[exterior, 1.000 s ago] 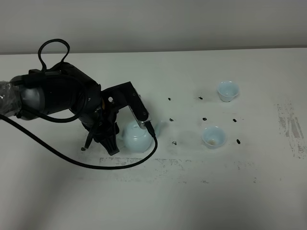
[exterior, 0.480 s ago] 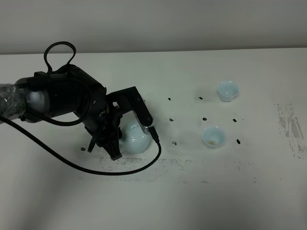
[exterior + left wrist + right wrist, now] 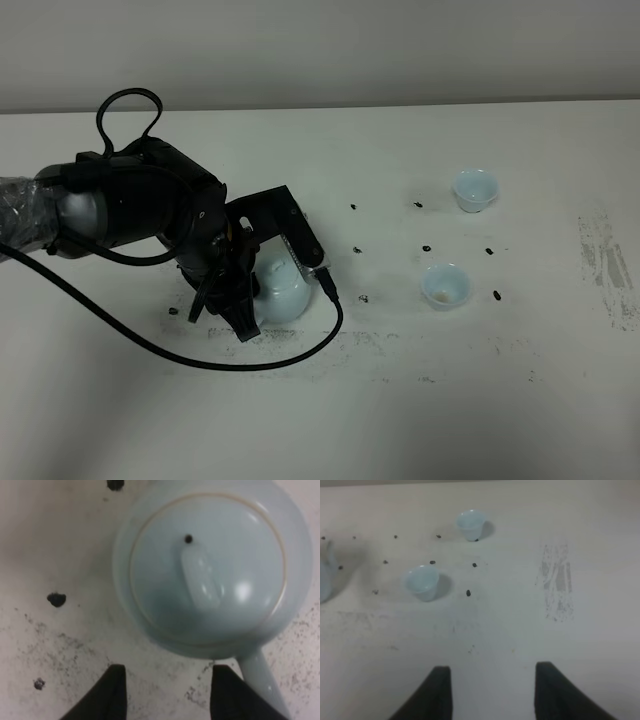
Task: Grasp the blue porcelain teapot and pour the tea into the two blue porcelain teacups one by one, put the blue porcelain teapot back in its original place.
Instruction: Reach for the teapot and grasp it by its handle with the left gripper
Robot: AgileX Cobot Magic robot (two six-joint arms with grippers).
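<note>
The blue porcelain teapot (image 3: pixel 283 293) stands on the white table left of centre, its left side hidden by my left arm. In the left wrist view the teapot (image 3: pixel 210 570) fills the frame from above, with its lid knob (image 3: pixel 202 580) showing. My left gripper (image 3: pixel 222 312) is open and empty, its two fingertips (image 3: pixel 107 695) just beside the pot's body. The two blue porcelain teacups stand to the right, one farther (image 3: pixel 475 189) and one nearer (image 3: pixel 445 287). They also show in the right wrist view (image 3: pixel 470 525) (image 3: pixel 421 582). My right gripper (image 3: pixel 492 690) is open and empty, well short of the cups.
Small black marks (image 3: pixel 428 247) dot the table around the cups and pot. A black cable (image 3: pixel 270 360) loops from my left arm in front of the teapot. A scuffed grey patch (image 3: pixel 605 265) lies at the right. The table's far edge meets a wall.
My left arm has moved right and slightly nearer, closing in on the teapot and covering more of its left side. The cups have not moved.
</note>
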